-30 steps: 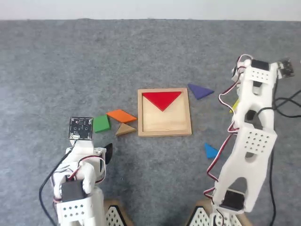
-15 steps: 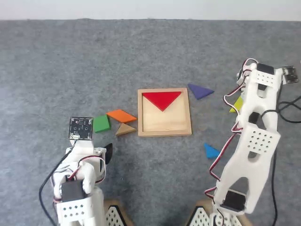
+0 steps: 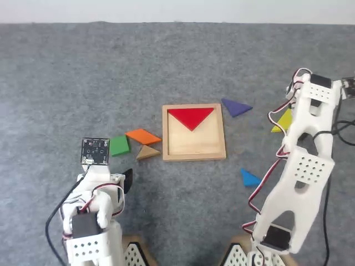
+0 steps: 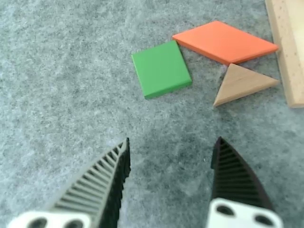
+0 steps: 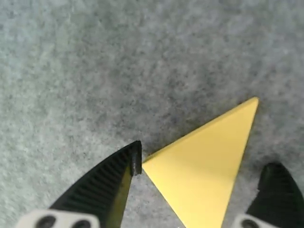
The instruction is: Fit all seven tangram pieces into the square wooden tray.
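Grey felt covers the bench (image 3: pixel 166 61), with broad open room across the upper half of the frame and a pale strip along the top edge. At the centre lies the square wooden tray (image 3: pixel 194 157). In it the red triangle (image 3: pixel 191 117) has its long edge along the upper rim and its apex pointing down the frame, with bare wood below it.

Off the tray's upper right corner the purple triangle (image 3: pixel 236 106) points right. The blue triangle (image 3: pixel 248 178) lies at lower right, near the right arm.

Left of the tray, the orange parallelogram (image 3: pixel 143 136) runs left to right, its tip just beside the rim. The green square (image 3: pixel 119 146) sits at its other end and the plain wooden triangle (image 3: pixel 147 152) just below.

The left jaws are spread wide over bare felt at lower left, short of the green square.

The right jaws are spread wide astride the yellow triangle (image 5: pixel 204 171) at the right edge, one fingertip (image 5: pixel 135 154) just beside a corner.
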